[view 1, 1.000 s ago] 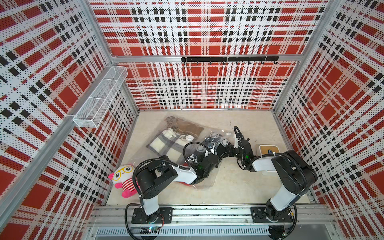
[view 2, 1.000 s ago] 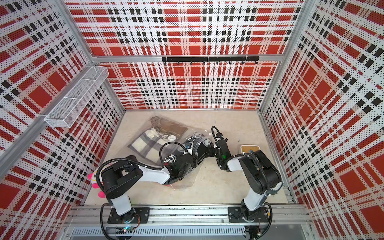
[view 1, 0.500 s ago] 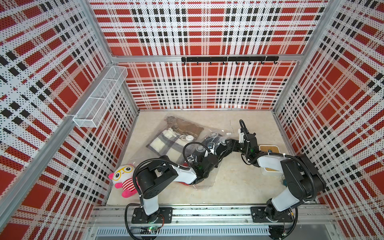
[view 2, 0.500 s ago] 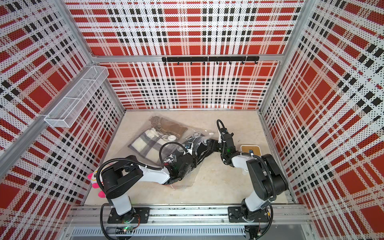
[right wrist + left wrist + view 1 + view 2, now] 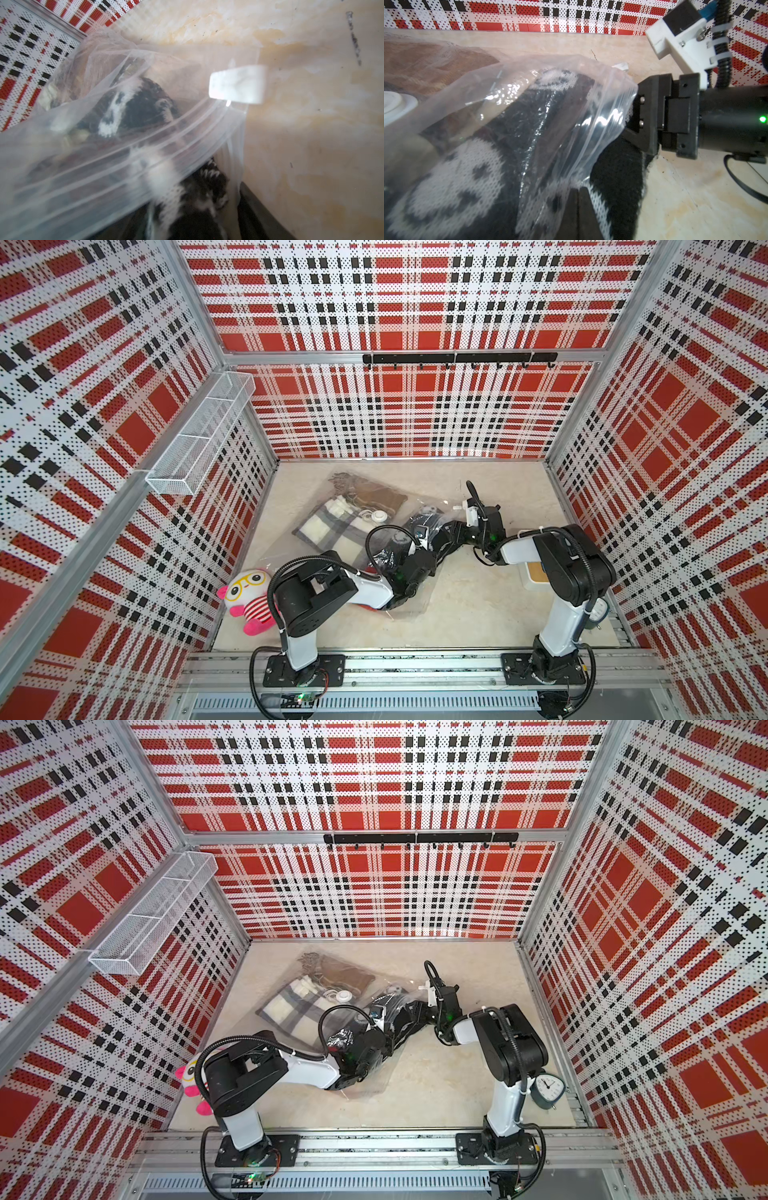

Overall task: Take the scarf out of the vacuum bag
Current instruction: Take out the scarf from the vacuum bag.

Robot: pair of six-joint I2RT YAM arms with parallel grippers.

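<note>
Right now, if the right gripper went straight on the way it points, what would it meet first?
Most likely the scarf. Its black-and-white knit end sticks out of the open mouth of the vacuum bag, directly ahead of the right gripper. Depth is unclear, so they may already touch.

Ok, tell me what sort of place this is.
Probably a staged robot test booth, not a real room: plaid perforated panels wall it in, a black hook rail and wire mesh basket hang there, and the arms bolt to a front rail.

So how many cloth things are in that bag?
3: a brown one at the far end, a grey checked one beside it, a black-and-white knit at its mouth. Others may be hidden.
</note>
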